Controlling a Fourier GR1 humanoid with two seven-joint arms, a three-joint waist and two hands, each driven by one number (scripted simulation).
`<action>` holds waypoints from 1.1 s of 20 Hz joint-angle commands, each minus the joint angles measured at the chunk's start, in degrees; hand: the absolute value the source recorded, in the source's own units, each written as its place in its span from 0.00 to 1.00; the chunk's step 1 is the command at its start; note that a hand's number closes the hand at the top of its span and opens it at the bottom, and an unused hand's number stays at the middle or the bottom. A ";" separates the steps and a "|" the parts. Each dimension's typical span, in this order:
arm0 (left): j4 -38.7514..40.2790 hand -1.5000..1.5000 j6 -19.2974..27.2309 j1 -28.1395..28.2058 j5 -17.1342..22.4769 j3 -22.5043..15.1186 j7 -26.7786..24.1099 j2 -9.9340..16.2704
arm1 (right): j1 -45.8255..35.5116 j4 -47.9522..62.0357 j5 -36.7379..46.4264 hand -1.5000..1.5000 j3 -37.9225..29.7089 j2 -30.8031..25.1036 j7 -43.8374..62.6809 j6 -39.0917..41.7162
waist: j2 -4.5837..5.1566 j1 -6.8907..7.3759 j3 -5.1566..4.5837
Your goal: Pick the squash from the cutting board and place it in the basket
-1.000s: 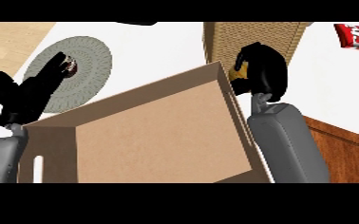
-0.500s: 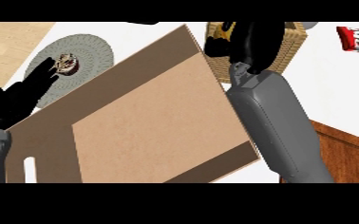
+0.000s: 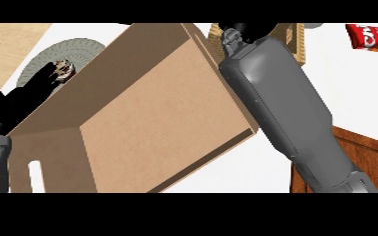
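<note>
**Right forearm reached further across the box toward the basket**

Since half a second earlier, the grey right forearm had stretched further up the head view. It brought the black right hand to the very top edge, over the tan woven basket. The big light-brown cardboard box filled more of the view and lay just left of that hand and below it. Only the wrist and a dark part of the right hand showed, so I could not tell whether it was clenched, released or grasping anything.

The squash itself was not visible in this moment. Judging by the task and the hand's place above the basket, it was probably hidden inside the right hand, carried there so it could be let go into the basket. That is a guess, not a thing seen. Its long axis and the way it pointed could not be told.

The black left hand rested at the left edge with its fingers relaxed and raised, holding nothing. Its fingertips lay against the round grey ribbed plate, out of the way of the carrying arm. A red packet lay to the right of the right hand, beyond the basket.
</note>
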 commanded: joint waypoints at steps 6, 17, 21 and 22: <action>0.32 0.50 1.53 -3.88 -0.58 -2.88 -1.09 -5.00 | -12.73 12.01 7.45 1.00 -3.38 3.33 16.65 -1.40 | -0.11 -1.57 0.04; 1.93 0.50 4.90 -4.46 -2.74 -2.86 -2.19 -7.07 | -16.84 23.73 14.71 1.00 -10.35 3.34 20.32 -1.47 | -0.76 -4.40 0.42; 2.30 0.50 5.64 -4.90 -3.10 -2.40 -2.53 -7.20 | -16.98 26.22 16.02 1.00 -11.47 3.35 20.33 -2.98 | -0.90 -5.00 0.46; 2.64 0.50 6.42 -4.94 -3.79 -3.64 -2.75 -9.16 | -16.69 27.45 15.78 1.00 -10.91 3.35 20.33 -2.36 | -0.75 -5.10 0.43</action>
